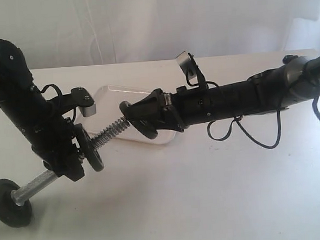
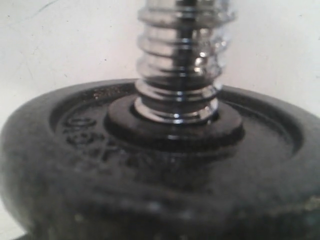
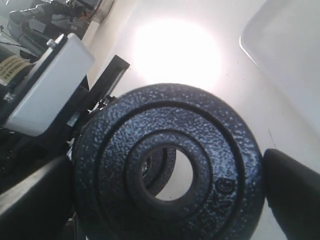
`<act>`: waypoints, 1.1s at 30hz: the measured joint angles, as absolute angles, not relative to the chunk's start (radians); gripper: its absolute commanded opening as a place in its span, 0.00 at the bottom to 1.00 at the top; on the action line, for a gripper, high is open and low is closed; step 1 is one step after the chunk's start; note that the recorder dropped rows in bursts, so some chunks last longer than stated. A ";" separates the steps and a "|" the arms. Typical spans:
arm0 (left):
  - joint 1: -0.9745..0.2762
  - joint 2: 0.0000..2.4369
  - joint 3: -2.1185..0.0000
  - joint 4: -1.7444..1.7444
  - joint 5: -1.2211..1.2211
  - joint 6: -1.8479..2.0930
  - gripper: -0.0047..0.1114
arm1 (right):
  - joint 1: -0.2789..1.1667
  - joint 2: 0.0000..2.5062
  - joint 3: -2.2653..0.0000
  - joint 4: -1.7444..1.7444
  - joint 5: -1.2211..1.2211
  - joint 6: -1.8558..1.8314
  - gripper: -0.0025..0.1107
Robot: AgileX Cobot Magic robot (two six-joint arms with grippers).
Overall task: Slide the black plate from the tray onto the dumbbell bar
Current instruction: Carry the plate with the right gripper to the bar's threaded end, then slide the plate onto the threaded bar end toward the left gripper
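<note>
Your right end effector (image 1: 140, 120) is pinching the black plate (image 1: 125, 110) by its rim. In the right wrist view you see one of its fingers (image 3: 30, 200) on each side of the disc. The plate is off the tray (image 1: 112, 93) and held in the air on edge, right at the tip of the dumbbell bar (image 1: 109, 132). You cannot tell from these views whether the tip touches it.

Seen up close, the black plate (image 3: 200, 125) is a round disc with a pebbled, dull black skin. It has a raised outer band, a sunken ring, and a raised hub around the centre hole. Embossed lettering ending in "KG" sits near its edge. Through the hole you see part of another black disc and pale tabletop (image 1: 208, 193).

Your left end effector (image 1: 70, 161) is clamped on the bar's middle and holds it tilted, the threaded end higher and pointing toward the plate. Just above that grip an inner disc (image 1: 91, 148) sits on the thread. The left wrist view shows the inner disc (image 2: 150, 190) blurred, with the shiny coarse thread of the bar (image 2: 180, 60) rising from its hub. An end disc (image 1: 12, 202) sits at the bar's low end, near the edge of the exterior view.

The cream-white tray (image 3: 290, 55) lies on the tabletop behind both end effectors, largely hidden by them.
</note>
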State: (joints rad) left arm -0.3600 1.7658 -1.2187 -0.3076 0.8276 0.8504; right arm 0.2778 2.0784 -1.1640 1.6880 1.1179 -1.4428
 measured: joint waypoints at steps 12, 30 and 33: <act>-0.360 1.766 -1.218 -0.375 0.802 0.883 0.04 | 0.279 2.081 -1.191 1.688 1.128 -1.443 0.02; -0.360 1.766 -1.216 -0.387 0.761 0.881 0.04 | 0.279 2.079 -1.202 1.690 1.157 -1.443 0.02; -0.360 1.766 -1.216 -0.396 0.757 0.881 0.04 | 0.279 2.079 -1.202 1.690 1.157 -1.443 0.02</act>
State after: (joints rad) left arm -0.3600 1.7658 -1.2164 -0.3959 0.7566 0.8814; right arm 0.2792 2.0788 -1.2024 1.6899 1.1566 -1.4428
